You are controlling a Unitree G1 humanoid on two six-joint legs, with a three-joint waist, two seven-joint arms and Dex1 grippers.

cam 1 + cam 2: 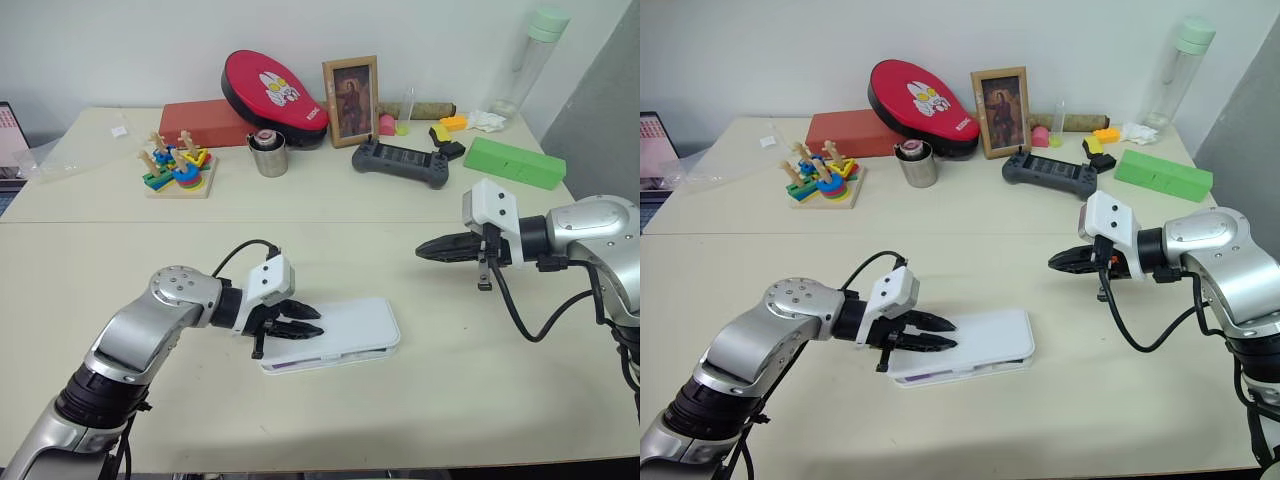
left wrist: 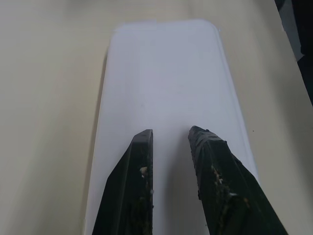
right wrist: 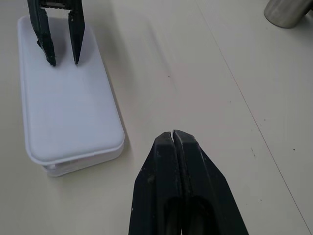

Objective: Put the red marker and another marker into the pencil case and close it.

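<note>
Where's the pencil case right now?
The pencil case lies lid-down on the near table, about midway across in the head views. The left gripper is over its left end with fingers slightly apart; the right gripper, shut, is off to its right.

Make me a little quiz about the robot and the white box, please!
1. True or false: the lid of the pencil case is down.
2. Which fingers are pressed together with no gap: those of the left gripper or the right gripper?
3. The left gripper is over: A) the green box B) the pencil case C) the metal cup.

Key: 1 true. 2 right gripper. 3 B.
</note>
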